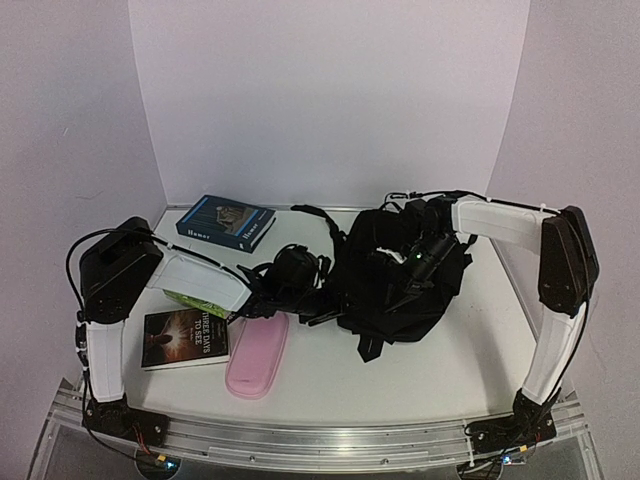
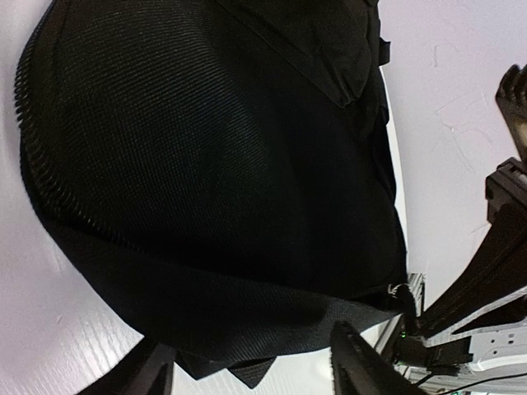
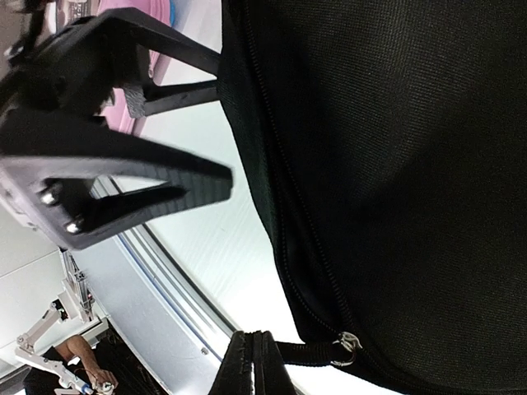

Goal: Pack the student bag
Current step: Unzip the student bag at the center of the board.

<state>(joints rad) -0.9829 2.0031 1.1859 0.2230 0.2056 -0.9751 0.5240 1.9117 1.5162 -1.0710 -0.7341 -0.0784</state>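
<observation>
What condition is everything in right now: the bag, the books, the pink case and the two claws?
student bag, lying flat, zip partly open.
zip pull, pinched.
right gripper, shut on the zip pull.
left gripper, open at the bag's edge.
blue book, closed, outside the bag.
dark book, closed, outside.
pink pencil case, lying flat, outside; zip unclear.

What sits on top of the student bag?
The right claw lies over the student bag, shut on its zip pull. The fabric beneath it is hidden, as is the bag's inside.
</observation>
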